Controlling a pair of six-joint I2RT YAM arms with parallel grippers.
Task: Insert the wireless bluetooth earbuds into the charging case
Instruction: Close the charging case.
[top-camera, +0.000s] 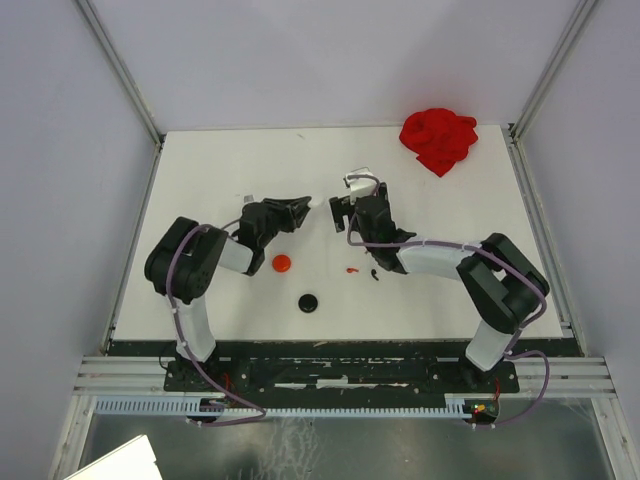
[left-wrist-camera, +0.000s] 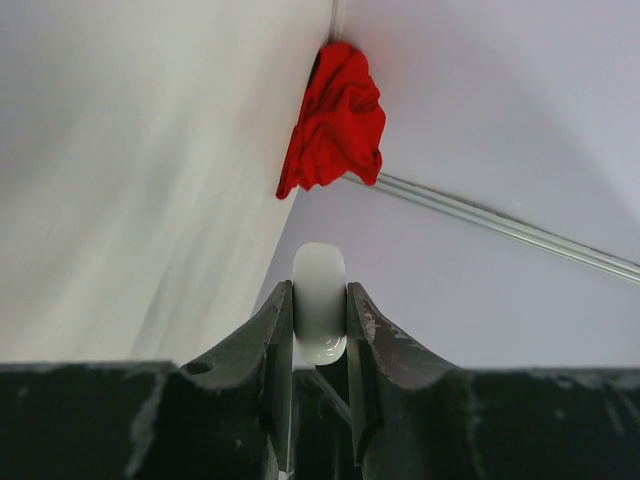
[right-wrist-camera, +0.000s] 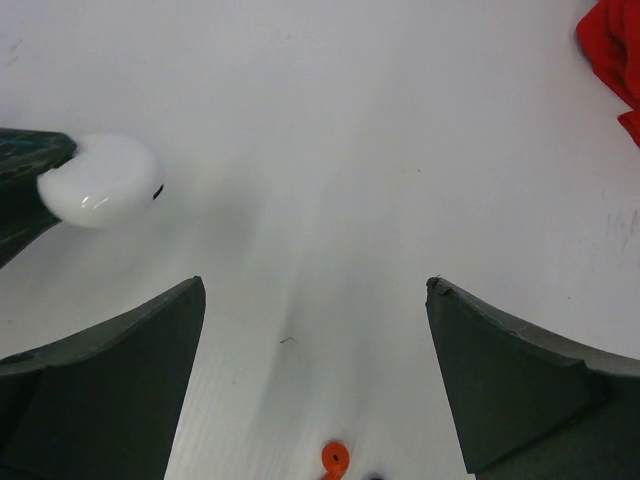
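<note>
My left gripper (left-wrist-camera: 320, 297) clamps the white charging case (left-wrist-camera: 320, 268) edge-on, apparently raised to present it, while my right gripper (right-wrist-camera: 315, 290) stands wide apart and empty, the red earbud (top-camera: 352, 269) and black earbud (top-camera: 372, 275) lying on the table (top-camera: 450, 200) nearby.

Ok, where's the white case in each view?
Top: case mid-table, at the left gripper tip.
Left wrist: case bottom centre, edge-on, clamped between the jaws.
Right wrist: case at the left edge, upper half.
Shared landmark: red cloth, visible in all three.
</note>
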